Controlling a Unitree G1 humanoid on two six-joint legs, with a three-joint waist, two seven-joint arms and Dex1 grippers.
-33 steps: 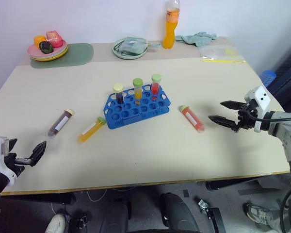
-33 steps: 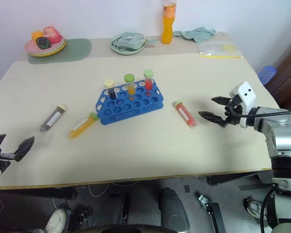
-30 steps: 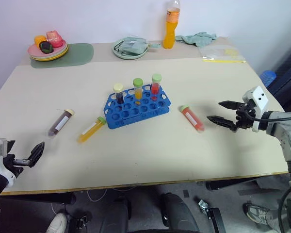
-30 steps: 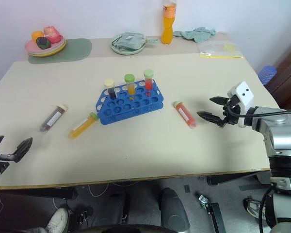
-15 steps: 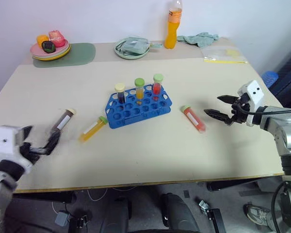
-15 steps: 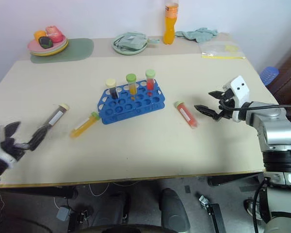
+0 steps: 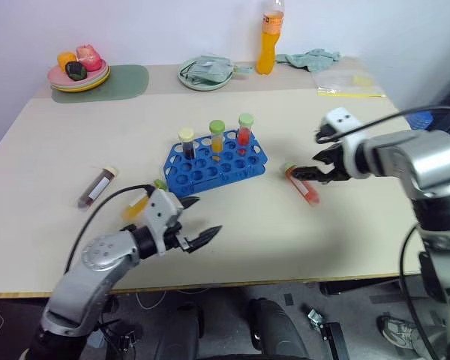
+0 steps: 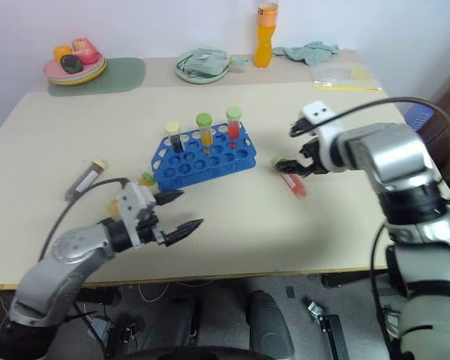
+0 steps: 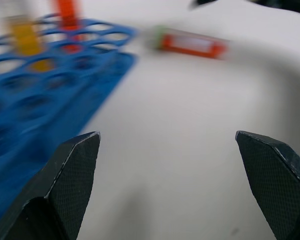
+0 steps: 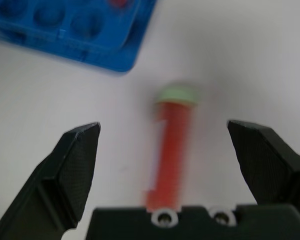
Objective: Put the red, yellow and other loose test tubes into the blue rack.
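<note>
Three loose tubes lie on the worktop (image 7: 300,232): the red tube (image 7: 300,184) right of the blue rack (image 7: 214,163), the yellow tube (image 7: 137,204) and the maroon tube (image 7: 96,187) to its left. My right gripper (image 10: 172,150) hangs wide open and empty over the red tube, straddling it. My left gripper (image 7: 197,221), also wide open and empty, hovers near the rack's front corner. I risk the round tube rolling aside if one finger lands first, or my left gripper nudging the rack.
</note>
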